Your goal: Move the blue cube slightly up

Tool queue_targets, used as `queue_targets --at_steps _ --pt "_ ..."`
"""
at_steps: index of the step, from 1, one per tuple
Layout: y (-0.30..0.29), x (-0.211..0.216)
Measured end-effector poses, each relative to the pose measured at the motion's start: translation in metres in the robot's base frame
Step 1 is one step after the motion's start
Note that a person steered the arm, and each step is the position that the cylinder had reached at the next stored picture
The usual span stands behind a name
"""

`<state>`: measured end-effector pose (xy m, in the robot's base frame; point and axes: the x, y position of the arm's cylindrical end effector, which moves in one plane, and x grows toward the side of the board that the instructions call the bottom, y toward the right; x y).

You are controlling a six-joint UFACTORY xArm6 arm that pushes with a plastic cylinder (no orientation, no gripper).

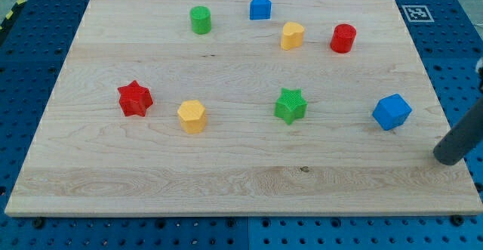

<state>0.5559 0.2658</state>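
My tip (450,156) was a bare rod end with no claw to open or close, and it rested on the wooden board (226,182) near the board's edge on the view's right, touching no block. The blue cube (392,112) lay nearest, at about ten o'clock from my tip, near but apart. Farther toward nine o'clock from the cube sat the green star (290,105), then the yellow hexagonal block (192,116) and the red star (135,99). At about eleven o'clock from the cube stood the red cylinder (343,38), with a second yellow block (292,35), the blue house-shaped block (260,7) and the green cylinder (200,20) ranged beyond it along the view's top.
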Motion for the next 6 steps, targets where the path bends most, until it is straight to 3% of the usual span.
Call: queue_targets --at_steps 6 --pt "-0.030 -0.044"
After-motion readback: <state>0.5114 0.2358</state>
